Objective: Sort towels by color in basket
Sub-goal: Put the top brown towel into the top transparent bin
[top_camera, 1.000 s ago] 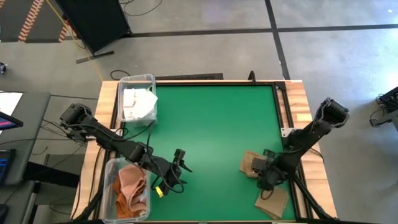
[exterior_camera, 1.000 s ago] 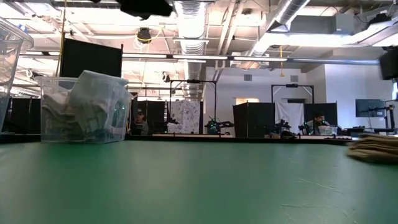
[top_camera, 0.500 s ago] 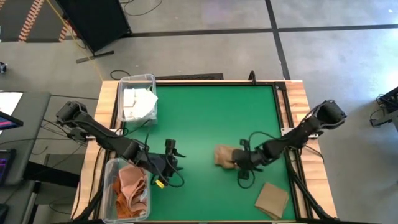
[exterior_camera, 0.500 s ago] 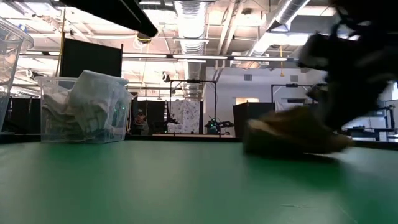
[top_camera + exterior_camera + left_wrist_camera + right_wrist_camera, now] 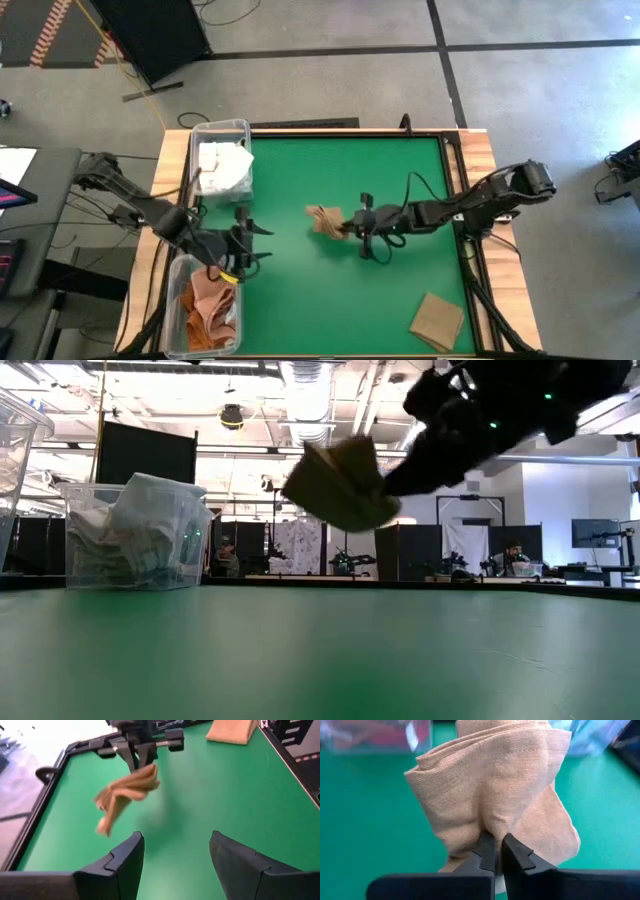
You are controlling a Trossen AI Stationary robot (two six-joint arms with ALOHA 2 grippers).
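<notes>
A tan towel (image 5: 322, 219) hangs crumpled in the air over the middle of the green table, and it also shows in the low view (image 5: 340, 485) and the left wrist view (image 5: 125, 795). My right gripper (image 5: 347, 226) is shut on it. My left gripper (image 5: 245, 245) is open and empty at the table's left, beside the near-left bin, facing the towel; its fingers (image 5: 127, 860) stand wide apart. A second tan towel (image 5: 437, 320) lies flat at the near right corner. My right gripper pinches a bunched fold (image 5: 492, 827) of the tan towel between its two fingers (image 5: 486, 851); several layers show. The fingers come level from the table's right side. The towel juts out past the fingertips, slack and crumpled, lifted clear of the table (image 5: 320, 660).
A clear bin (image 5: 198, 182) with white towels stands at the far left. A second clear bin (image 5: 178, 275) with salmon and rust-orange towels stands at the near left. The wooden table frame (image 5: 480, 170) borders the green mat.
My right gripper has carried the tan towel from the near right toward the table's left and far side, to the middle, and has lifted it clear of the table. My left gripper has drawn back toward the left edge, near the bins.
</notes>
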